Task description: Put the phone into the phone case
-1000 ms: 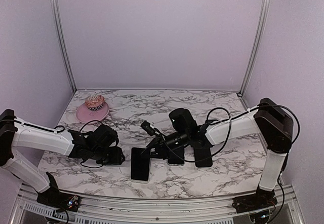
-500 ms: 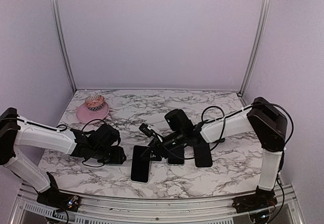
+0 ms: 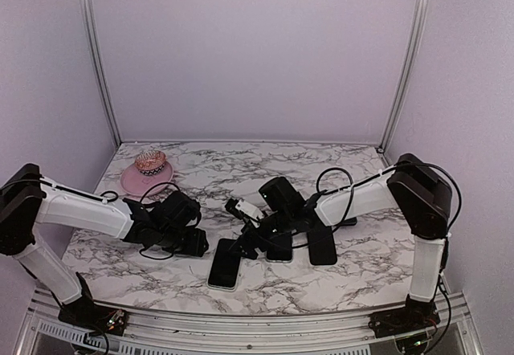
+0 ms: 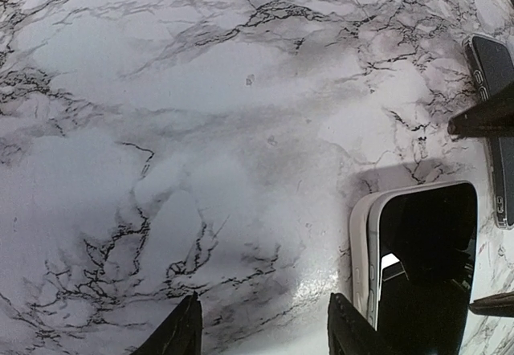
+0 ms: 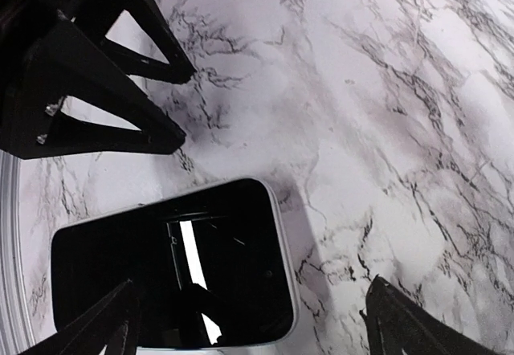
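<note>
Noting the phone [image 3: 225, 267] flat on the table [image 3: 241, 170], screen up, long axis near-to-far. Your right gripper [image 3: 243, 246] hangs over its far end, jaws spread wide, empty. Your left gripper [image 3: 193, 244], half-spread on nothing, sits just beside its left edge. White rim, black glass; the phone case [image 3: 279, 250] lies underneath.

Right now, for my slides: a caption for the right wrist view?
Open right fingers poised over a white-edged, black-screened phone lying flat on the marble-patterned table.
</note>
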Robot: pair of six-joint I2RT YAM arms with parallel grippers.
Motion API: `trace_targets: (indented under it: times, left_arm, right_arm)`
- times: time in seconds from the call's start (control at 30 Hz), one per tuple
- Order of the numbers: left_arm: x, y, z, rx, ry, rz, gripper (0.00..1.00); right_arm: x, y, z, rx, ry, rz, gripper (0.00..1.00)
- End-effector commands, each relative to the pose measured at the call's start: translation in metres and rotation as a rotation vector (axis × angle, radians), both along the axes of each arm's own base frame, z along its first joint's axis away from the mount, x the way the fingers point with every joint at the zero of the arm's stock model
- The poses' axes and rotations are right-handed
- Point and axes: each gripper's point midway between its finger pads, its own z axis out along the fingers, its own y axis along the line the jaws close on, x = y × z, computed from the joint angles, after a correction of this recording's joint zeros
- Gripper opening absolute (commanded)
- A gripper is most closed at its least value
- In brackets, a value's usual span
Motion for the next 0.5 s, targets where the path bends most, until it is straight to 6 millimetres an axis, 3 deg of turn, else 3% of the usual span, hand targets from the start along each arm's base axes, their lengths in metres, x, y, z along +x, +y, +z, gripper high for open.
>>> trace_targets:
  times: [0.0,0.13,0.2,0.3,0.47]
  left_arm:
    - [0.003,-0.009,0.001,0.018,-0.014,-0.055,0.55]
    - [-0.005,-0.013,-0.001,0.004,0.011,-0.088,0.52]
    - [-0.014,-0.018,0.003,-0.016,0.014,-0.135,0.50]
    - [-0.029,-0.020,0.012,-0.055,0.006,-0.191,0.50]
    - [-0.044,-0.018,0.006,-0.098,0.049,-0.212,0.45]
  right_arm:
    - [0.025,-0.006,0.006,-0.059,-0.111,-0.082,0.99]
    - [0.036,-0.012,0.014,-0.118,-0.134,-0.167,0.98]
    - [0.033,-0.019,0.017,-0.149,-0.089,-0.251,0.95]
    - [0.006,-0.024,0.022,-0.146,0.016,-0.315,0.87]
    - [-0.037,-0.030,0.006,-0.148,0.240,-0.393,0.59]
